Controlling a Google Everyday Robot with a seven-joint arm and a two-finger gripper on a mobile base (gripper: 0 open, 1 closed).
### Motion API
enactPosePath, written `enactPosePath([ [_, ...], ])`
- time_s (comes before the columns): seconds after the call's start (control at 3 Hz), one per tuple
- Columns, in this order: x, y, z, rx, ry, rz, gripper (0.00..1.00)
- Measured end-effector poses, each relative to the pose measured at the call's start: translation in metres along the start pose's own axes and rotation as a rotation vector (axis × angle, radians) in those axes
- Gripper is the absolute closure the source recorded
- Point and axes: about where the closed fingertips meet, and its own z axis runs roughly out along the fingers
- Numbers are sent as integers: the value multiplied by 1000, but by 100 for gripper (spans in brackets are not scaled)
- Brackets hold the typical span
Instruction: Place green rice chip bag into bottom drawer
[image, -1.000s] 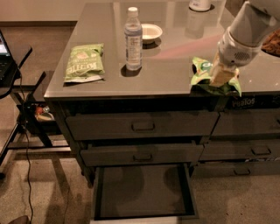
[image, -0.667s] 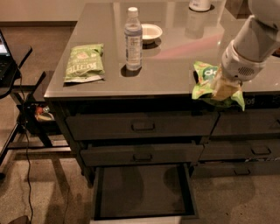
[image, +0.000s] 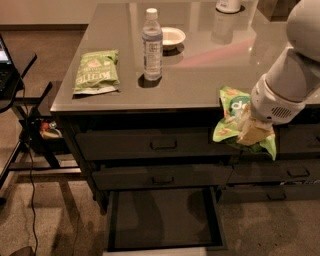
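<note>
The green rice chip bag (image: 231, 114) is bright green with white lettering on a dark patch. It hangs in the air past the counter's front edge, in front of the top drawer, at the right. My gripper (image: 251, 131) is shut on the green rice chip bag and holds it from the right; the white arm (image: 292, 75) reaches down from the upper right. The bottom drawer (image: 162, 219) is pulled open below and left of the bag, and its dark flat inside shows nothing in it.
On the grey counter (image: 200, 75) lie a duller olive-green bag (image: 96, 71), a water bottle (image: 152, 44), a small white bowl (image: 171, 36) and a white container (image: 229, 5). Two shut drawers (image: 162, 145) sit above the open one. A black stand with cables (image: 25, 125) is at the left.
The gripper has carried the green bag off the counter top, down and forward past its front edge. The other objects have not moved.
</note>
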Motion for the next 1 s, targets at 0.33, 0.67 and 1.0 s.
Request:
enactPosePath([
  [0.33, -1, -4, -4, 8, 0, -9, 100],
  [0.67, -1, -4, -4, 8, 0, -9, 100],
  [1.0, 6, 17, 8, -44, -31, 8, 100],
])
